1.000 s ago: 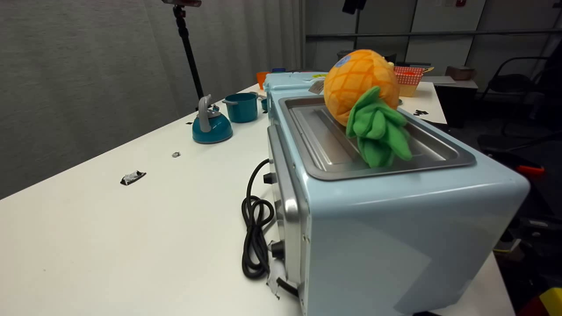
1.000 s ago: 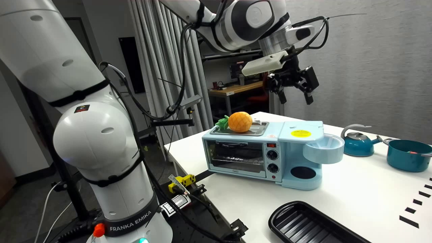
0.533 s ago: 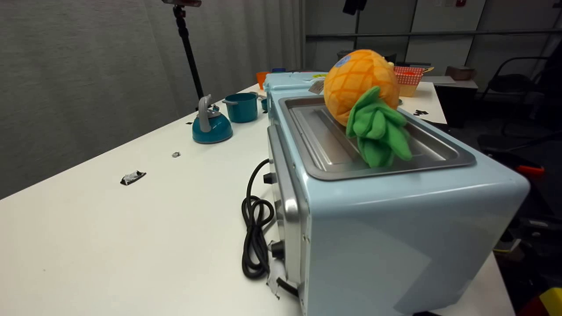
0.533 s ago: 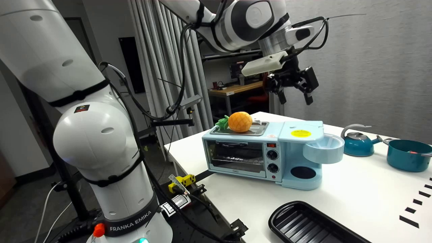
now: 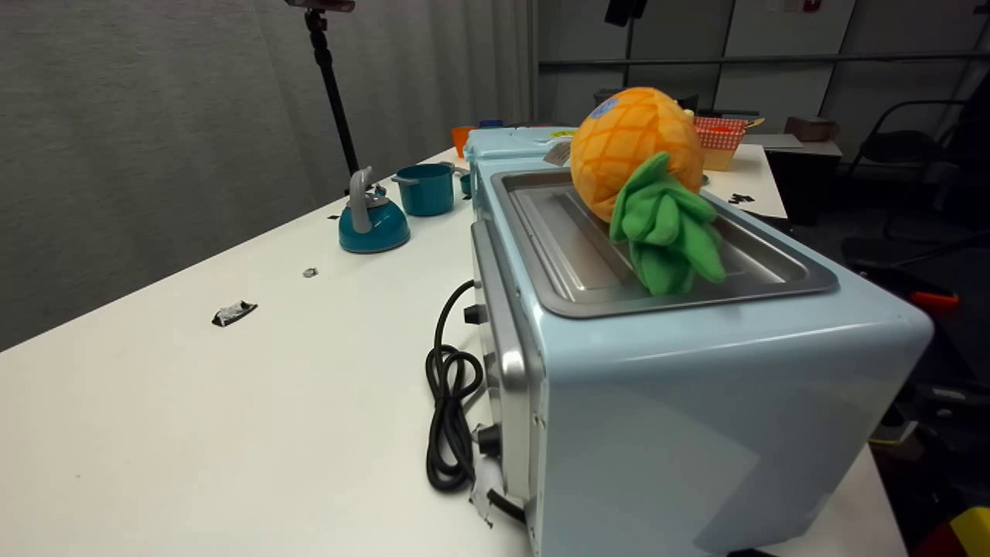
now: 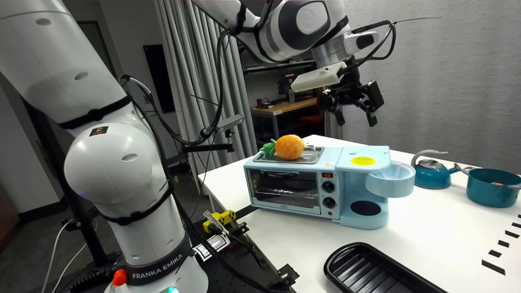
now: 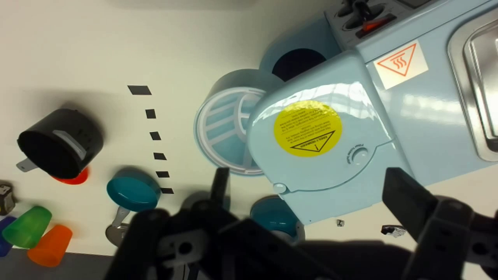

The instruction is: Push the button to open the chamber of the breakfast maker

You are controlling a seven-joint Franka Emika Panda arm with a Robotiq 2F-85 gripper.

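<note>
The pale-blue breakfast maker (image 6: 333,156) stands on the white table; its side fills the right of an exterior view (image 5: 696,425). In the wrist view its lid (image 7: 330,173) carries a yellow sticker and a round button (image 7: 361,155) with small lettering about a filter holder. The round chamber (image 7: 220,128) with a white ribbed insert sticks out from under the lid; it also shows in an exterior view (image 6: 390,184). My gripper (image 6: 356,118) is open and empty, high above the maker's lid end. In the wrist view its fingers (image 7: 307,181) are wide apart, touching nothing.
An orange plush pineapple (image 5: 638,147) lies on the maker's metal top tray. A teal kettle (image 6: 432,175) and pot (image 6: 490,189) stand beside the chamber. A black ribbed pan (image 6: 378,272) lies in front. A black cord (image 5: 447,418) lies beside the maker.
</note>
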